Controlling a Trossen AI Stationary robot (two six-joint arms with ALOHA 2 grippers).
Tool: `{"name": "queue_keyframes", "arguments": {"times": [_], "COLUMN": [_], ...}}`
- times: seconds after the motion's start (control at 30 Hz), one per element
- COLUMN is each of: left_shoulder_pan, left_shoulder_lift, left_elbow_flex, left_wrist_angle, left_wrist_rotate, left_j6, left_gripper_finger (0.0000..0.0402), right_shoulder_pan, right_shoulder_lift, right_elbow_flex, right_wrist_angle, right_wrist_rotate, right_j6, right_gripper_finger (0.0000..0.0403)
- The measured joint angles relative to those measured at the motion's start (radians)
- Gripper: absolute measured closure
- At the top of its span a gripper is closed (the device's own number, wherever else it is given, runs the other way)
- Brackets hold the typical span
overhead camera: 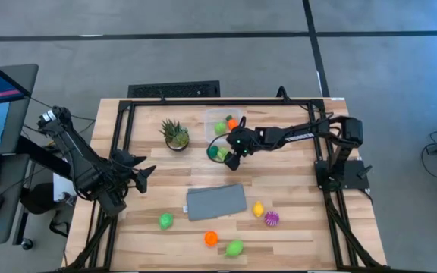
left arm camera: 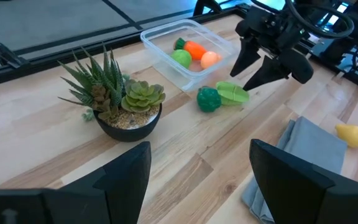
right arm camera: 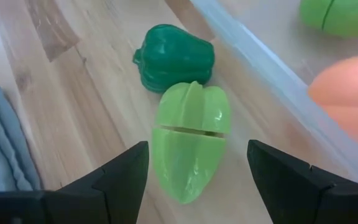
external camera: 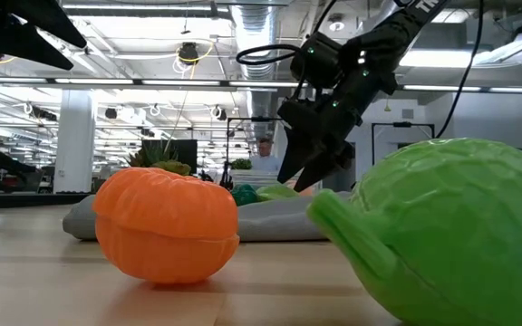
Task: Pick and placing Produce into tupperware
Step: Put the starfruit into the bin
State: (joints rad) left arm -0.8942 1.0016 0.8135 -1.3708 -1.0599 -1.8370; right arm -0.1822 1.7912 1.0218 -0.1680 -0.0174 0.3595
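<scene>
The right pincer (right arm camera: 197, 180) gapes wide, empty, over the light-green fruit (right arm camera: 191, 146) beside the tupperware (left arm camera: 166, 46).

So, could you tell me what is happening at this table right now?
The right gripper, fingers open, hovers over a light green star fruit lying beside a dark green pepper, just outside the clear tub. The tub holds a few pieces already. Five more toy pieces lie around the grey cloth at the table's front. The left gripper waits open at the table's left edge.
</scene>
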Motion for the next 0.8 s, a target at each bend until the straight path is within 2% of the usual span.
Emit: {"name": "queue_keyframes", "arguments": {"times": [0.8], "left_shoulder_pan": [0.0], "left_shoulder_lift": [0.0], "left_elbow_flex": [0.0], "left_wrist_angle": [0.004], "left_wrist_rotate": [0.001], "left_j6": [0.0], "left_gripper_finger": [0.0138], "right_shoulder_pan": [0.012], "right_shoulder_lift": [0.015], "right_elbow_flex": [0.001], "right_wrist_angle": [-0.007], "right_wrist_rotate": [0.044], "right_j6": [0.037], "right_gripper_finger": [0.0106]}}
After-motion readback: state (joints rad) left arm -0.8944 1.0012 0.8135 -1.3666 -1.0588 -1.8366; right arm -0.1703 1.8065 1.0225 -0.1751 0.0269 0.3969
